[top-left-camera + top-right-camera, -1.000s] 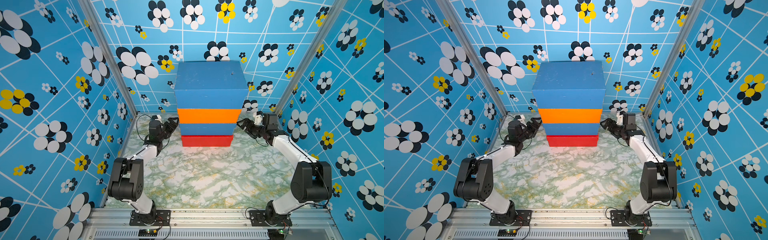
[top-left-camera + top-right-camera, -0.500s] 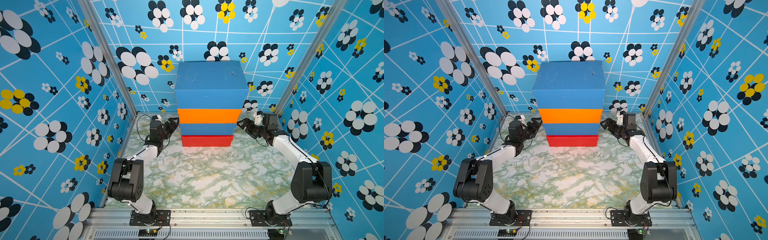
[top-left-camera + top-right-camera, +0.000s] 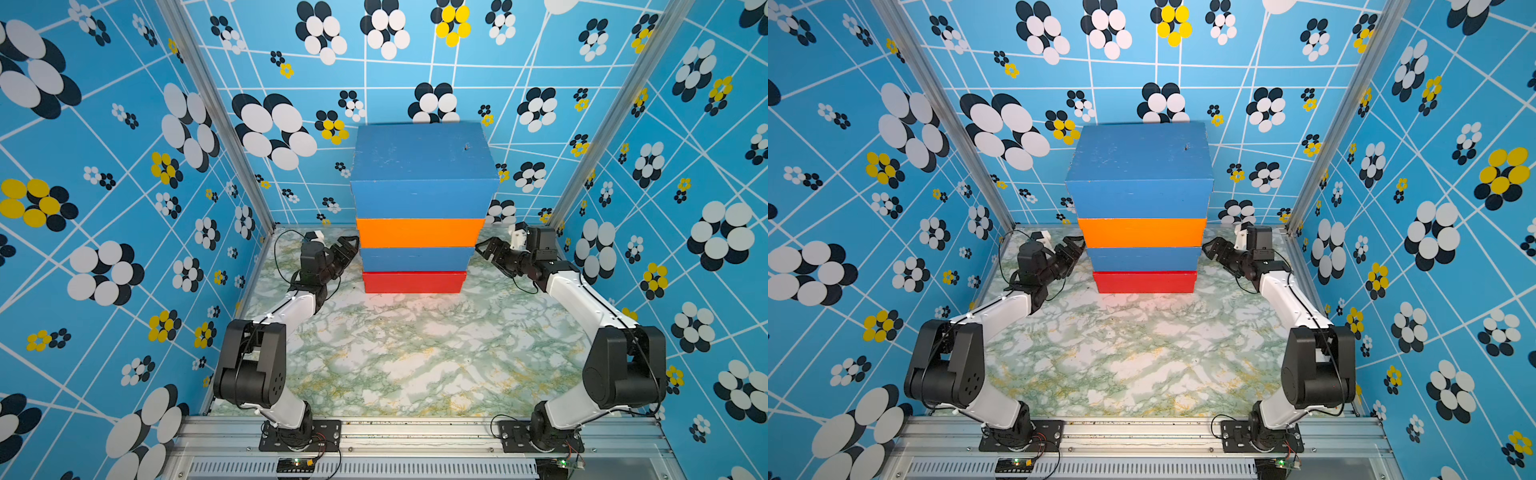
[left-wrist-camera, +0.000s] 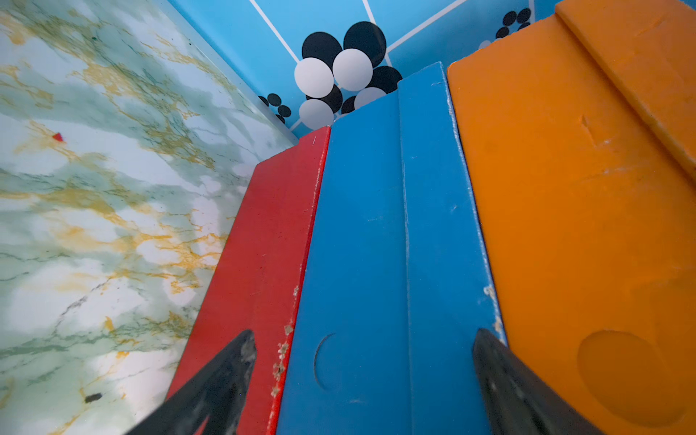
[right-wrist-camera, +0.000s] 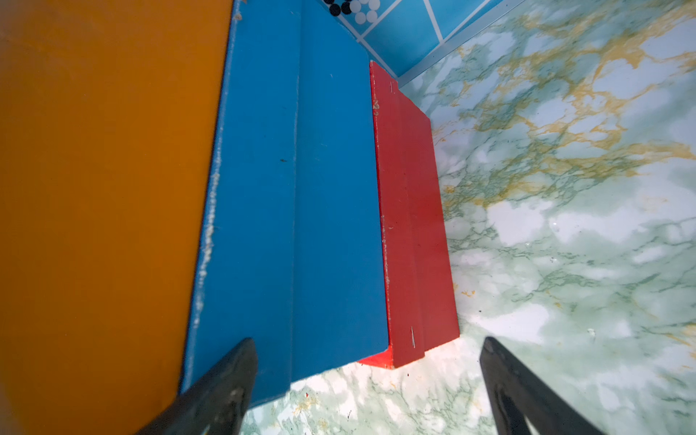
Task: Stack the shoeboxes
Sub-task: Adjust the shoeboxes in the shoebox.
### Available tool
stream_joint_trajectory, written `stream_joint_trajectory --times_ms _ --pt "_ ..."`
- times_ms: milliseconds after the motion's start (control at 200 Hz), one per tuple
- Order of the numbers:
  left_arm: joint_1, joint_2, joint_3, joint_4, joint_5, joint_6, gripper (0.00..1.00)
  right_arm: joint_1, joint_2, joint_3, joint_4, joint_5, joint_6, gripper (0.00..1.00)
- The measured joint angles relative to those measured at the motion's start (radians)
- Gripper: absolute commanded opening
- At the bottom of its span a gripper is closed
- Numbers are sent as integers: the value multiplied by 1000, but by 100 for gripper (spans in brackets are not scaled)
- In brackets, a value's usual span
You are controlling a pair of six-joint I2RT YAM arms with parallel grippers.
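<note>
Nothing has moved much just now: my left end effector (image 3: 349, 249) and my right end effector (image 3: 484, 249) stay spread wide and empty, at 9 and 3 o'clock of the shoeboxes (image 3: 419, 199). I think the stacking is done. All four stand piled at 12 o'clock on the surface (image 3: 415, 353): one red box (image 3: 413, 282), a lower blue box (image 3: 415, 258), one orange box (image 3: 417, 232), a top blue box (image 3: 424, 166).

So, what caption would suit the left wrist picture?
Open left pincer facing the stacked red box, blue box and orange box on the marbled table.

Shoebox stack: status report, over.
Left gripper open, right gripper open, flanking the shoeboxes. All four stacked: red base, blue, orange, blue top. Nothing in the way.
</note>
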Motion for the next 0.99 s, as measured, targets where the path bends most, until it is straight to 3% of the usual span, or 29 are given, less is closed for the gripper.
stream_joint_trajectory --times_ms 995 --pt "-3 -38 -14 -22 -8 10 91 2 -22 -18 -8 0 -11 95"
